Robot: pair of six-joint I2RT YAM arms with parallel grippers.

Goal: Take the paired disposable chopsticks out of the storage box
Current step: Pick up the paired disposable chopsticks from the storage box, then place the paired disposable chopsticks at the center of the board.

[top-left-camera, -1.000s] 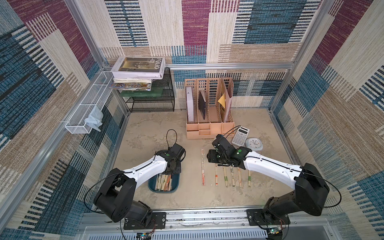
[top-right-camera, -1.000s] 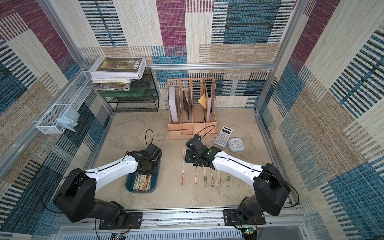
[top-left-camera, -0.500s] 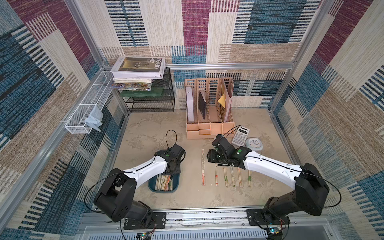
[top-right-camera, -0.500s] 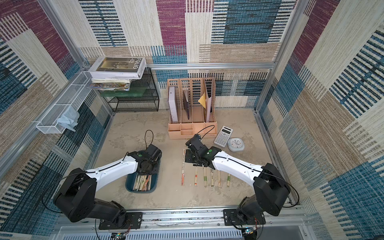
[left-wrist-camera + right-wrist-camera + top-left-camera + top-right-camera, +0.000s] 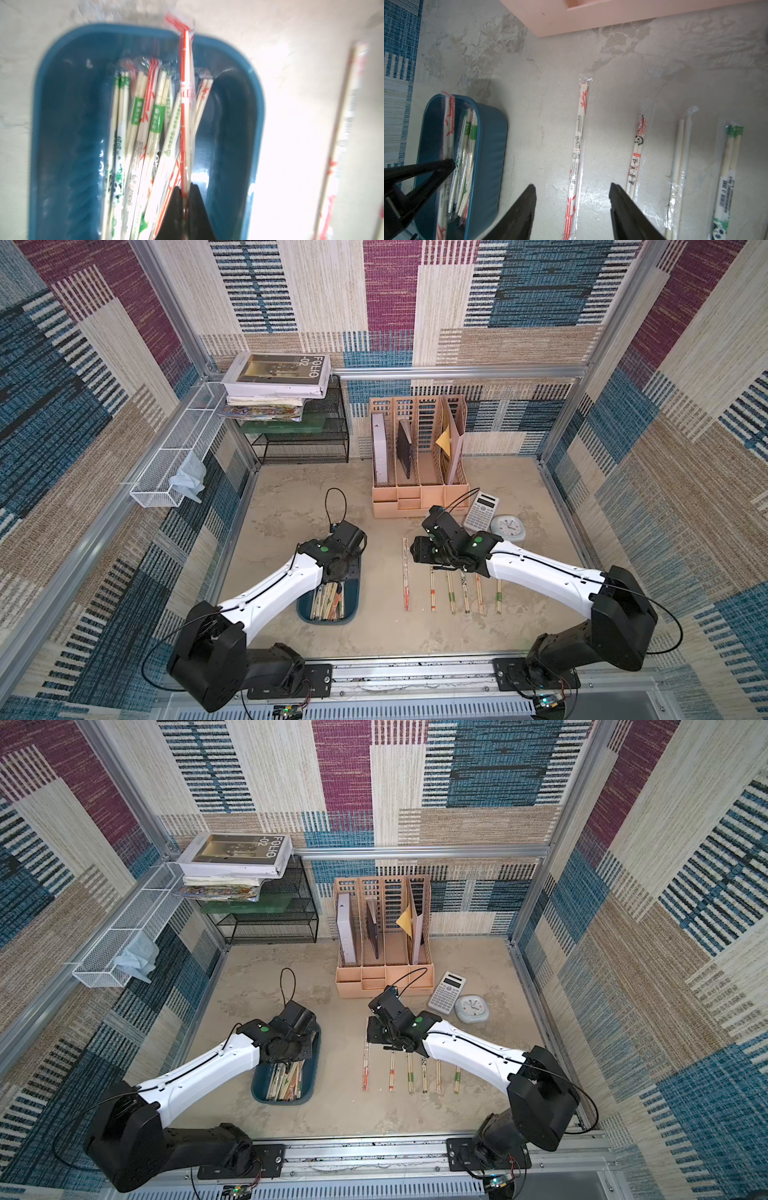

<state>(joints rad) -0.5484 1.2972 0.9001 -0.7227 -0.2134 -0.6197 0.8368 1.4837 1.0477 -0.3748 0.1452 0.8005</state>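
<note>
My left end effector (image 5: 185,190) is clenched on a red-printed pair (image 5: 185,104), pale sticks in a clear sleeve, long axis running 6 to 12 o'clock, its tip past the 12 o'clock rim of the storage box (image 5: 62,124). My right end effector (image 5: 572,187) hangs released over the tabletop (image 5: 546,124) at the box's 3 o'clock.

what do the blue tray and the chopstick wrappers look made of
Storage box: looks like moulded plastic, glossy; rounded corners and bright highlights on its teal walls.
Chopstick sleeves: seemingly thin clear plastic film, shiny and crinkled at the ends.
Sticks inside: pale, matte, wood or bamboo; cannot tell which.
</note>
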